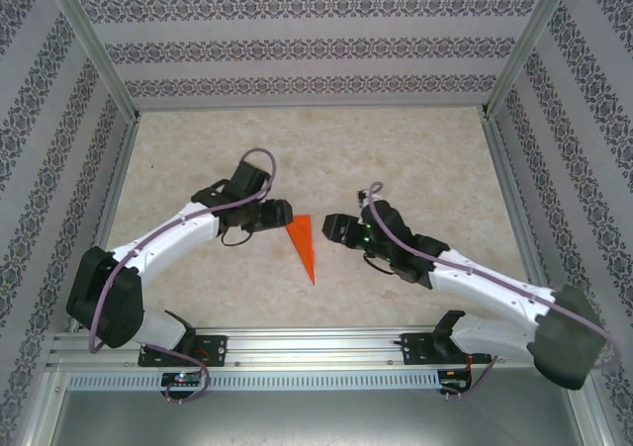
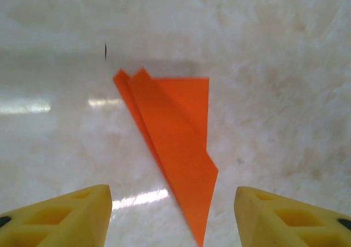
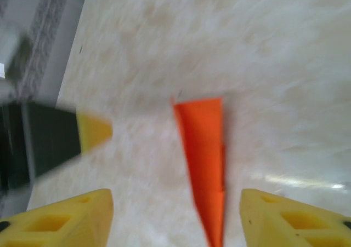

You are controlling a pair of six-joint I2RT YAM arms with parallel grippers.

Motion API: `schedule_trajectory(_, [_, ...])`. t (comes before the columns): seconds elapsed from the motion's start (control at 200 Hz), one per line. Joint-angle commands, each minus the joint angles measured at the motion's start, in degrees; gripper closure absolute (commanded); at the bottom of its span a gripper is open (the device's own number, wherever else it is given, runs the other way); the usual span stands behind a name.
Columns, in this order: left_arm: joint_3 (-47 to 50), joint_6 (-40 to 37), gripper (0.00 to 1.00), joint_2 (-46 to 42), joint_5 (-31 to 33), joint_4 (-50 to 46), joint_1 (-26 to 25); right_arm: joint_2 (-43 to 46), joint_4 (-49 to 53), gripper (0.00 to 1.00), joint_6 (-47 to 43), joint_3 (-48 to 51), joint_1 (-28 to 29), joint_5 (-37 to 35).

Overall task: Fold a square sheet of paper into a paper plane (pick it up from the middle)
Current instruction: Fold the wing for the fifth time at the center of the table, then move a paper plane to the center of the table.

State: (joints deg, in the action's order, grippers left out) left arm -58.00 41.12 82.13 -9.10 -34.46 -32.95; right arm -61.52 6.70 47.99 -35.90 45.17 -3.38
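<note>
Top external view puts the plane [image 1: 305, 240] flat on the table [image 1: 415, 149] between left gripper [image 1: 281, 213] and right gripper [image 1: 331, 227], fingers of both spread on nothing; folding seems done, blur permitting, and next the left gripper must go down and close on it

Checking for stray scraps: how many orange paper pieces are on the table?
1: the folded orange paper plane lies flat at the middle of the beige marbled table. The white arms might hide more.
</note>
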Motion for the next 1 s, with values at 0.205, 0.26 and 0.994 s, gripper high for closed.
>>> schedule_trajectory(0.205, [-7.4,8.3,0.33,9.5,13.3,-10.6,-11.0,10.4,-2.8,0.06,4.5,14.4,-8.3,-3.2])
schedule_trajectory(0.26, [-9.2,8.4,0.32,11.4,13.0,-10.5,-11.7,11.1,-1.6,0.05,4.0,14.8,-9.0,-2.5])
schedule_trajectory(0.994, [-3.4,11.3,0.81,10.8,15.0,-6.1,-10.9,-7.3,-8.1,0.17,-3.0,7.2,-8.3,18.3])
